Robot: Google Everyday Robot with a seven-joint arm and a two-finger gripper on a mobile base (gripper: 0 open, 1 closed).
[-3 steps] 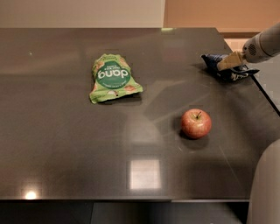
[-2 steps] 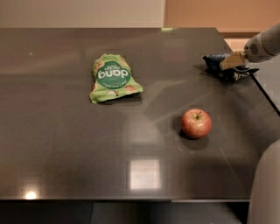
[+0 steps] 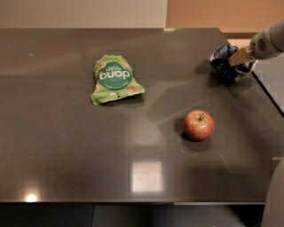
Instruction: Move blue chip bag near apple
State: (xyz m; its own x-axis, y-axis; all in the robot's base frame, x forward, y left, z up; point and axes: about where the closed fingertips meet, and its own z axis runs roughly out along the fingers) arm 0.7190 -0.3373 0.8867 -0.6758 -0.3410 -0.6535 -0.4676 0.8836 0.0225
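Likely an office kitchenette or break room: a long, dark polished countertop (image 3: 66, 146) mirrors overhead lights beneath plain walls (image 3: 88, 13), a green snack pouch (image 3: 113, 79) and an apple (image 3: 199, 125) lying out, my gripper (image 3: 236, 59) at the counter's far right edge.

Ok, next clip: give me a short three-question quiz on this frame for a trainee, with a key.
1. True or false: the apple lies nearer the camera than the green dang bag.
2. Where is the gripper? A) at the blue chip bag, near the far right edge of the table; B) over the apple; C) on the green dang bag.
3. How many bags lie on the table?
Key: 1 true; 2 A; 3 two.
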